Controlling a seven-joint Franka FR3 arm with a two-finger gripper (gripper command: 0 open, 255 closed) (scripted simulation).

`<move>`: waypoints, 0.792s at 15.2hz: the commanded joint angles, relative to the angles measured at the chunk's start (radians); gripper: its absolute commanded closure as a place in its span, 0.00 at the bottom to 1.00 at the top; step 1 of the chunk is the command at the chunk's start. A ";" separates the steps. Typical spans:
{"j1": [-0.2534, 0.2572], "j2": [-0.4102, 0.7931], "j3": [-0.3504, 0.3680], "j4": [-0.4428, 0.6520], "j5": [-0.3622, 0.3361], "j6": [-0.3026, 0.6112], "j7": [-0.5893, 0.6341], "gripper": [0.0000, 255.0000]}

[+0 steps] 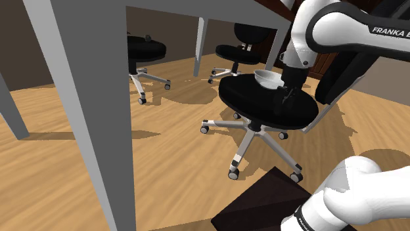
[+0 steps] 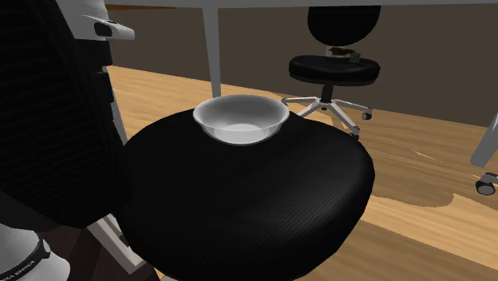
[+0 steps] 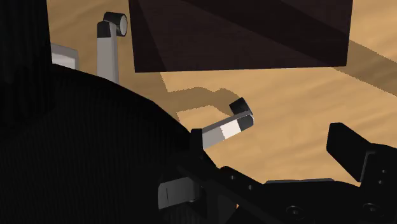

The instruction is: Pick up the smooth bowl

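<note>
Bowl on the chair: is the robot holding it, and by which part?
Nothing is held. The bowl sits free on the seat, and the gripper beside it clasps nothing.

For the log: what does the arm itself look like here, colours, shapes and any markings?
The arm is built of rounded white shells with dark joints. A black band on one link carries white lettering reading FRANKA, cut off at the shoulder view's edge. A narrow black ring with small unreadable text circles another link. The gripper is all black, with two jaws.
</note>
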 commanded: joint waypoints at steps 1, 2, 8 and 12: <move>0.000 0.000 0.000 0.000 0.000 0.000 0.000 0.00; -0.004 0.025 -0.004 0.013 -0.027 0.017 -0.014 0.00; -0.038 0.178 -0.016 0.106 -0.179 0.114 -0.088 0.00; -0.056 0.281 -0.023 0.184 -0.274 0.172 -0.124 0.00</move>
